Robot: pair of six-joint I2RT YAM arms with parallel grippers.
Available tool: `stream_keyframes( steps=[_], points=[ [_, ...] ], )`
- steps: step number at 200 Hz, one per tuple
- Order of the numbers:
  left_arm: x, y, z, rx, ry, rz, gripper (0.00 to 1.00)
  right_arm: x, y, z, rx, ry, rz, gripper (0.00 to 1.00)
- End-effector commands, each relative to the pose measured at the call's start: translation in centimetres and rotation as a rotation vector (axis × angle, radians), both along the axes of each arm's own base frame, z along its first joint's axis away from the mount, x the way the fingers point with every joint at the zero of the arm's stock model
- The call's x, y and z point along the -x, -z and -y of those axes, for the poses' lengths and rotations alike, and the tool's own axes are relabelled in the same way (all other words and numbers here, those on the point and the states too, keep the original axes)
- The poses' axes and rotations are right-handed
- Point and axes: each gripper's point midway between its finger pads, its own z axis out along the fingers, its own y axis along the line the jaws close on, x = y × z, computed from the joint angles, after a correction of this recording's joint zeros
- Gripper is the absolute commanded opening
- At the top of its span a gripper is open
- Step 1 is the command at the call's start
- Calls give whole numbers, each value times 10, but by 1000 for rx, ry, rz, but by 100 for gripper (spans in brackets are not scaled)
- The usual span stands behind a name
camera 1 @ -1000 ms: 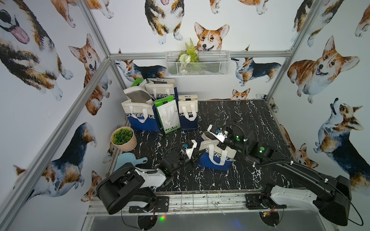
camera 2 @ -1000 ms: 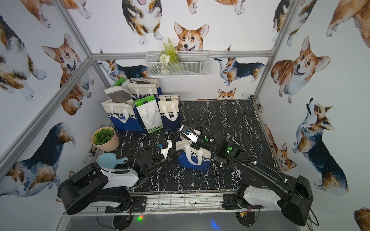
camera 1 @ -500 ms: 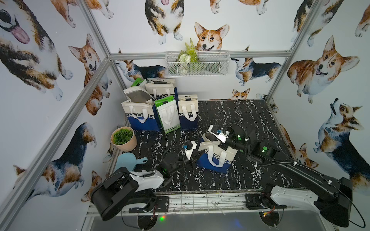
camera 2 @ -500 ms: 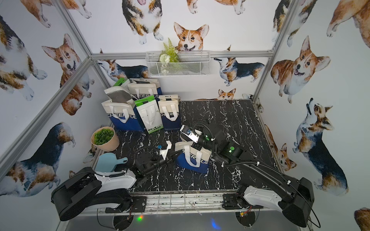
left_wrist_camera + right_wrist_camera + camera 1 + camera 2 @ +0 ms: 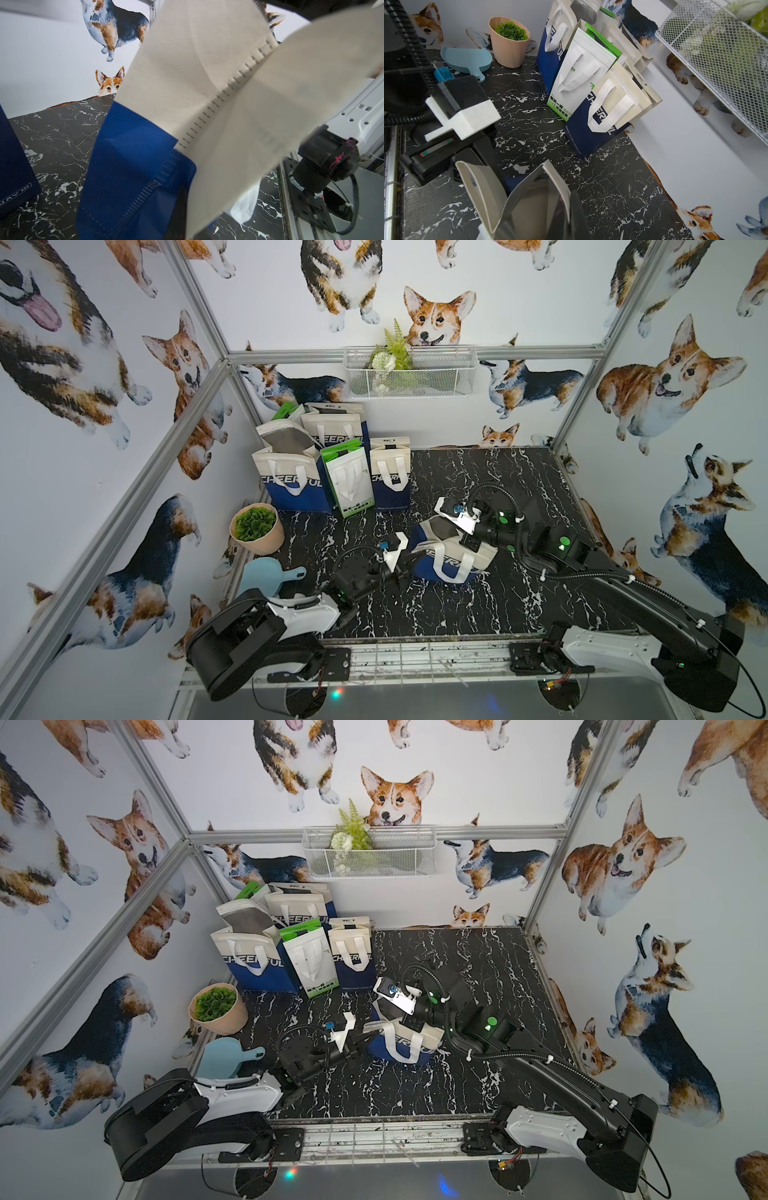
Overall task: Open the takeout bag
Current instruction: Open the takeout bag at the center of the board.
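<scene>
The takeout bag point(image 5: 451, 562), cream on top and blue below with white handles, stands mid-table in both top views point(image 5: 401, 1046). My left gripper point(image 5: 409, 558) reaches in low from the left and is shut on the bag's near left wall; the left wrist view shows my left gripper point(image 5: 185, 214) nearly buried in cream and blue fabric. My right gripper point(image 5: 471, 539) comes from the right, shut on the far rim. In the right wrist view my right gripper point(image 5: 568, 214) pinches that rim, and the bag's mouth point(image 5: 529, 199) gapes, showing its grey lining.
Several other bags point(image 5: 332, 472) stand in the back left corner. A potted plant point(image 5: 257, 526) and a pale blue scoop point(image 5: 266, 578) sit along the left edge. A wire basket point(image 5: 407, 373) hangs on the back wall. The table's right half point(image 5: 519, 472) is bare marble.
The left arm's elbow has sunk and drawn back a little to the left. Both grippers stay shut on the bag, whose mouth looks slightly wider.
</scene>
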Motion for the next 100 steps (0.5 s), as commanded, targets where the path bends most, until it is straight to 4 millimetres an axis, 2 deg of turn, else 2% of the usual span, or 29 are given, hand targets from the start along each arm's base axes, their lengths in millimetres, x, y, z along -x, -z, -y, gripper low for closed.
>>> stream_keyframes(
  steps=[1, 9, 11, 16, 48, 100],
  points=[
    [-4, 18, -2, -57, -27, -40, 0, 1, -18, -4, -12, -22, 18, 0],
    [-4, 18, -2, -58, -24, -37, 0, 3, -22, -3, -5, -29, 13, 0],
    [-4, 18, -2, -58, -25, -38, 0, 0, -15, -6, 14, -30, -5, 0],
    [-4, 18, -2, -58, -26, -39, 0, 0, -12, -8, 32, -39, -20, 0],
    [-2, 17, -2, -58, -17, -35, 0, 0, -4, -16, 116, -79, -78, 0],
    [-2, 17, -3, -68, -22, -34, 0, -6, -5, -20, 255, -102, -116, 0]
  ],
)
